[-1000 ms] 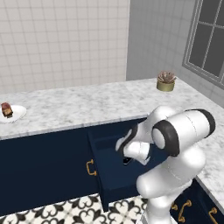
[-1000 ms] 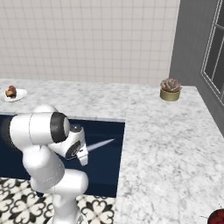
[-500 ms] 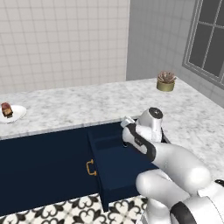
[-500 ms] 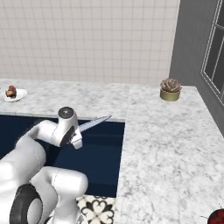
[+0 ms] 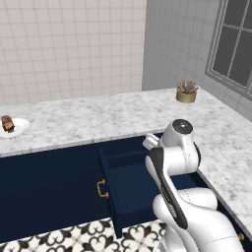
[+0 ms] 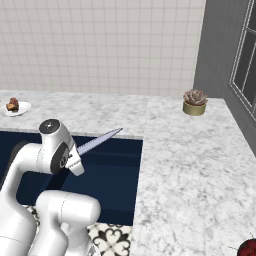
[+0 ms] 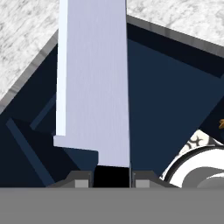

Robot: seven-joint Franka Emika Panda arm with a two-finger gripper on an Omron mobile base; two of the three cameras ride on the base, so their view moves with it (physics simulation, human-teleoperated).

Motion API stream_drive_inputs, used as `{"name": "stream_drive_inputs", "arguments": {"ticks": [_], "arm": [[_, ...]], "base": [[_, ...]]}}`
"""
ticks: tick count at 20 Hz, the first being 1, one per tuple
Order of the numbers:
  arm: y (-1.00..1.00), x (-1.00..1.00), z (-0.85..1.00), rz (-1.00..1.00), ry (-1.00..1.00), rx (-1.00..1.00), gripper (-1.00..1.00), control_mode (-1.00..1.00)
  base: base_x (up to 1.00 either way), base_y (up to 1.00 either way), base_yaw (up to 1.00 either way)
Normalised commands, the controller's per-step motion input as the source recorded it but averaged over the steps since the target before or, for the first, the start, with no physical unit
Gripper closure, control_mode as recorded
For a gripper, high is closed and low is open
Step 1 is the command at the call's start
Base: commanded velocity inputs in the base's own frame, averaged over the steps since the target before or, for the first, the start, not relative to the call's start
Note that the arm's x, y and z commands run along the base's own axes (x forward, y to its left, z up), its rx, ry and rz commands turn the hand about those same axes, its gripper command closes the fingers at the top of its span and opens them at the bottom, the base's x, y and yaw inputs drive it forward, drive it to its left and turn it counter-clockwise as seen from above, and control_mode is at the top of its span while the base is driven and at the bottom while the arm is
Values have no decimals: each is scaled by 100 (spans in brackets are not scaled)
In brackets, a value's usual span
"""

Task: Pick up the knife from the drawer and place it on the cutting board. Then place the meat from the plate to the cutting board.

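My gripper (image 7: 111, 178) is shut on the black handle of the knife (image 7: 94, 78). The broad silver-grey blade runs away from the hand. In the right base view the knife (image 6: 100, 140) juts up and to the right from behind my wrist, above the open navy drawer (image 6: 115, 170). That drawer (image 5: 128, 182) stands pulled out, with its brass handle (image 5: 102, 188) on the front. Far left on the counter sits the white plate (image 5: 12, 129) with the reddish-brown meat (image 5: 7, 123) on it; the plate (image 6: 17, 108) and the meat (image 6: 13, 104) also show from the right. The cutting board is out of view.
The marble counter (image 5: 98, 118) wraps around in an L toward the right (image 6: 200, 165). A potted succulent (image 5: 186, 91) (image 6: 195, 101) stands near the back corner. A dark red object (image 6: 247, 248) lies at the counter's near right edge. Patterned floor tiles (image 5: 74, 238) lie below the drawer.
The arm has swung upward and carried the knife out of the drawer. The blade now points up toward the counter's corner, higher than a second ago.
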Motion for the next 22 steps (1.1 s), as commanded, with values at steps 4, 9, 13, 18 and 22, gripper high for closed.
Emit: {"name": "stream_drive_inputs", "arguments": {"ticks": [4, 9, 13, 18, 22], "arm": [[0, -11, 0, 0, 4, -2, 100, -100], [0, -3, 0, 0, 0, 0, 100, -100], [0, -44, 0, 2, -5, 0, 100, -100], [6, -38, 0, 9, -2, 0, 100, 100], [0, 0, 0, 0, 0, 0, 100, 100]], "base": [[0, 0, 0], [0, 0, 0], [0, 0, 0], [-19, 20, 10], [-5, 95, 24]]}}
